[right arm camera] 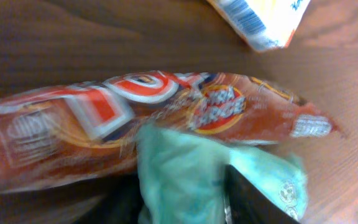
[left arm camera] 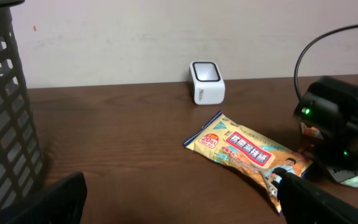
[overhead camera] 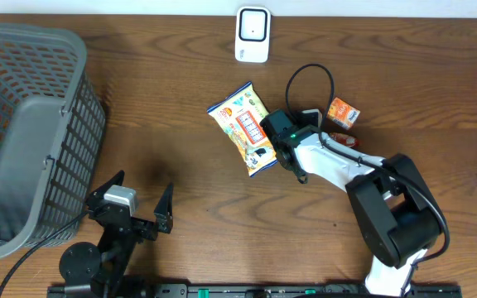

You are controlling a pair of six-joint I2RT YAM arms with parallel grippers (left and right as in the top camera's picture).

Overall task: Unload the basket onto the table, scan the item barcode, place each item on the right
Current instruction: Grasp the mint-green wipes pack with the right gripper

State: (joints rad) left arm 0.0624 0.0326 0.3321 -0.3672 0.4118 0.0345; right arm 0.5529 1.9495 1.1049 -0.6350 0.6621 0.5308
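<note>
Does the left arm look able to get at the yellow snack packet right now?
Probably yes. Bare table lies between the open left claw and the snack packet, and the packet's left side is free. The right claw sits at its right edge, which may crowd things.
</note>
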